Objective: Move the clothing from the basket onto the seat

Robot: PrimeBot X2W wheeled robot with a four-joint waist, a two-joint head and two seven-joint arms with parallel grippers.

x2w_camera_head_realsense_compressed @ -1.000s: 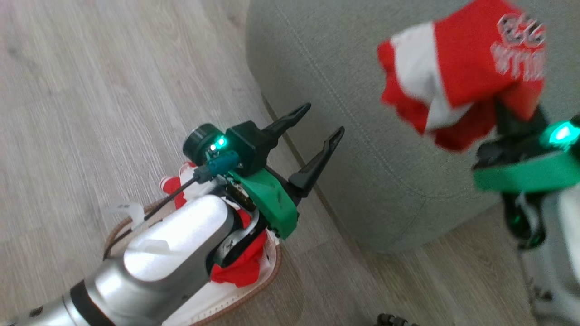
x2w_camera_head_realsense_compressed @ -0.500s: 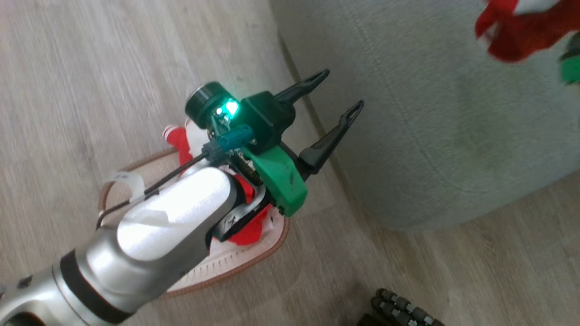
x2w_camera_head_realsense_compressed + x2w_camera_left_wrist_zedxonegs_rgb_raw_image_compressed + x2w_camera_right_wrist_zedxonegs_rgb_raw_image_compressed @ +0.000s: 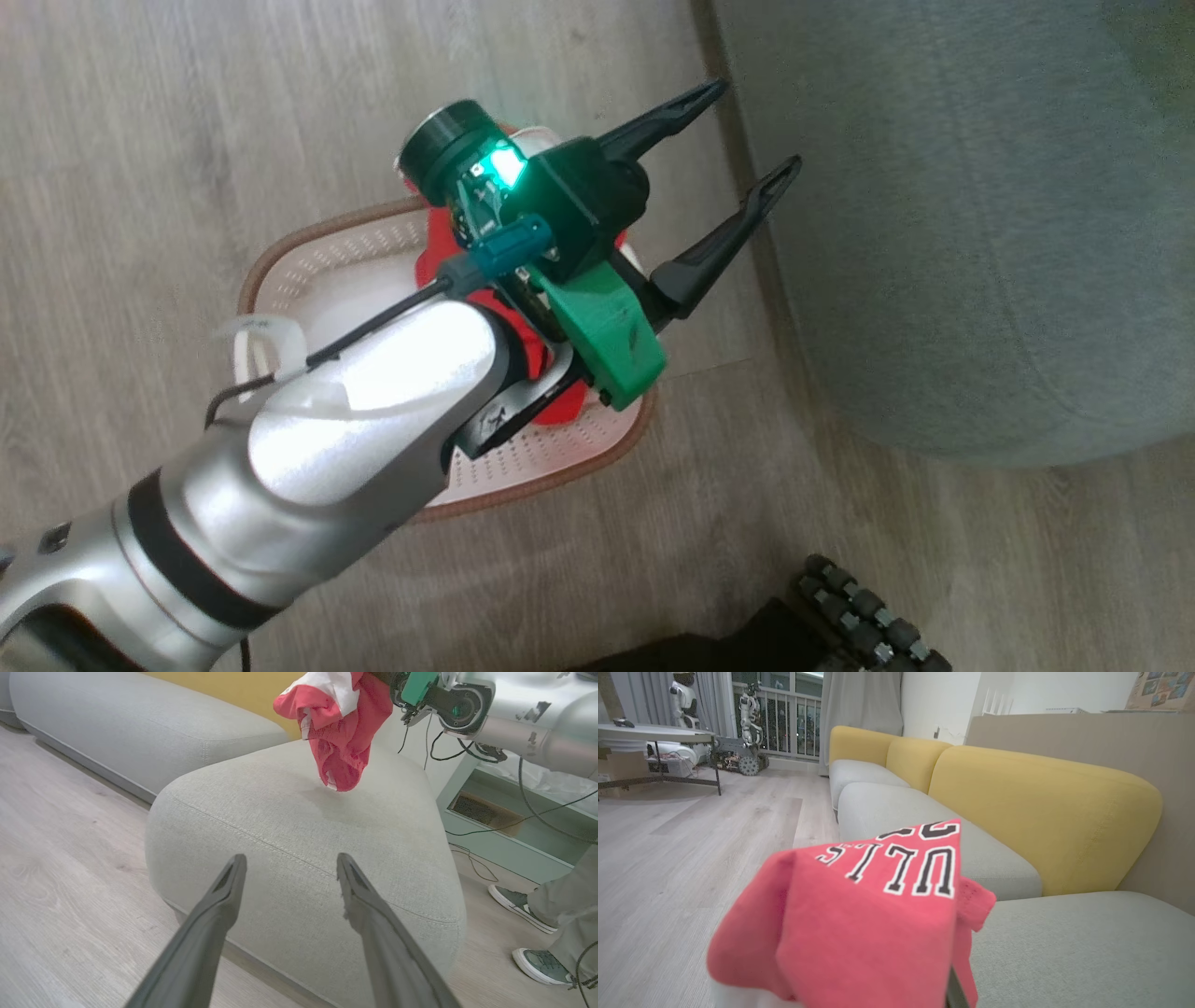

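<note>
Looking down, head view: the left gripper (image 3: 756, 127) is at 1 o'clock. Its two dark fingers are spread wide with nothing between them, seen over the strip of wood floor (image 3: 140, 140) between the basket (image 3: 308, 257) and the seat (image 3: 980, 233).
Basket, head view: it stands on the floor at centre-left, just beside the seat's rounded corner. Red clothing (image 3: 431, 254) lies inside, largely hidden under the left wrist.
Change, head view: the camera has swung since a second ago. The basket was then cut off at 7 o'clock and now shows most of its braided rim. The held garment then sat at 2 o'clock.
Left fingers, then and now: they are just as wide apart.
Left wrist view: the left gripper (image 3: 290, 858) has its fingers parted, framing the seat (image 3: 303, 826). At 12 o'clock the held garment (image 3: 343, 732) hangs from the right gripper (image 3: 390, 679) above the cushion. Whether its lowest fold touches the fabric I cannot tell.
Person, left wrist view: shoes (image 3: 518, 903) and a trouser leg are at 4 o'clock, beside the seat.
Right wrist view: the held garment (image 3: 868, 914) drapes over the right gripper's fingers, which are clamped on it, with black-and-white lettering uppermost. The seat (image 3: 1064, 942) is at 4 o'clock and the yellow backrests (image 3: 1041, 812) are at 2 o'clock.
</note>
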